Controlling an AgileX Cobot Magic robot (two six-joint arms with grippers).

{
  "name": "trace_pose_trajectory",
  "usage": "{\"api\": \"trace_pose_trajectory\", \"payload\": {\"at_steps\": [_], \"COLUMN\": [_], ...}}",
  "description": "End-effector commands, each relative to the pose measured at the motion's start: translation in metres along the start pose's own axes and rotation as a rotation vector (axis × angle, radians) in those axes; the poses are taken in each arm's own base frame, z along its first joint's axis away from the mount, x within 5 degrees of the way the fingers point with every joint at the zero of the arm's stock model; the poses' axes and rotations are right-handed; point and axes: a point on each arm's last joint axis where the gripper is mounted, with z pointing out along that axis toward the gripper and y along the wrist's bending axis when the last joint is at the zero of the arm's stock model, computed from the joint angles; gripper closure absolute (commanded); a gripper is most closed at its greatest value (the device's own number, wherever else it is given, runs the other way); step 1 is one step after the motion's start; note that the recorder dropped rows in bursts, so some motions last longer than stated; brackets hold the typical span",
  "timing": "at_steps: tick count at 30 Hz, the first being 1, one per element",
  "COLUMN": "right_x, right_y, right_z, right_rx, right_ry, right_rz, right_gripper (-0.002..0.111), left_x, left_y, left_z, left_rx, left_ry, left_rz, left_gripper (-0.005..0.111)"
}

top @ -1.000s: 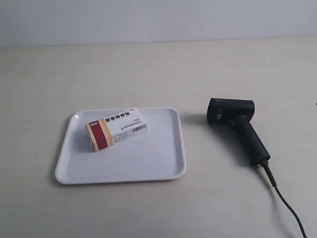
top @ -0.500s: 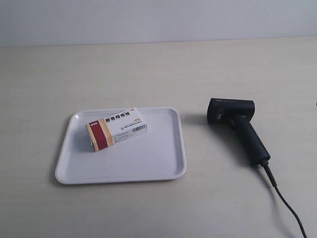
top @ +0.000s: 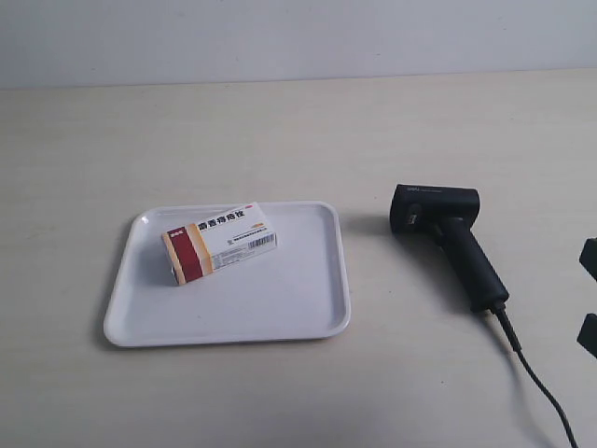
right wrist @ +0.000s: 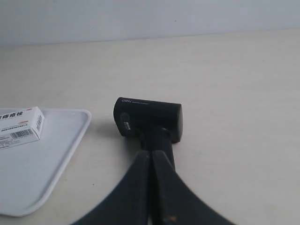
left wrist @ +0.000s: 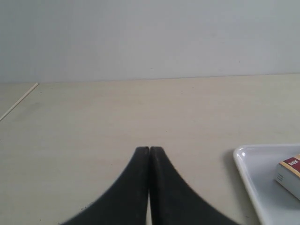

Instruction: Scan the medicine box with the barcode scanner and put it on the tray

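- Medicine box [top: 219,242] lies flat on my tray [top: 280,313], barcode on the front side; I'd judge it placed.
- My left hand [left wrist: 149,151] is pressed closed and empty, the glossy white tray rim just beside it.
- My right hand [right wrist: 151,153] is closed too, the matte black barcode scanner [right wrist: 147,118] resting on the counter [top: 280,131] right ahead.

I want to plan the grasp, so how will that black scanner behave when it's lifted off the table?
The barcode scanner looks rigid, so it should lift as one piece. Its boxy head may make it top-heavy and prone to pivot if gripped low on the handle. The trailing cable looks floppy and will probably drag.
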Motion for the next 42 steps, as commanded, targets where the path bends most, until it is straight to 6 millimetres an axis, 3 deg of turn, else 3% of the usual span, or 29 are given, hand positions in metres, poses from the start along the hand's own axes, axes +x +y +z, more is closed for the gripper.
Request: {"api": "trace_pose_trajectory", "payload": {"at_steps": [1,9,15,19,42], "right_x": [0.002,-0.001,-0.012,-0.01,-0.005], "right_y": [-0.001,-0.001,-0.014,-0.017,-0.017], "right_z": [0.0,-0.004,-0.03,-0.042,-0.046], "right_rx": [0.004,0.003,0.17,0.243,0.259], "right_ry": [0.008,-0.034,-0.281,-0.349,-0.343], "right_rz": [0.003,0.014,0.065,0.07,0.059], "right_gripper": [0.108,0.108,0.108,0.108,0.108], "left_x": [0.0,0.0,0.0,0.0,0.0], "left_y": [0.0,0.0,0.0,0.0,0.0], "left_z": [0.0,0.0,0.0,0.0,0.0], "left_rx": [-0.002,-0.002,-0.002,-0.002,-0.002], "left_ry": [-0.006,-0.006,-0.006,-0.006,-0.006], "left_rz": [-0.005,-0.003,-0.003,-0.003,-0.003], "left_gripper": [0.104,0.104,0.104,0.104,0.104]}}
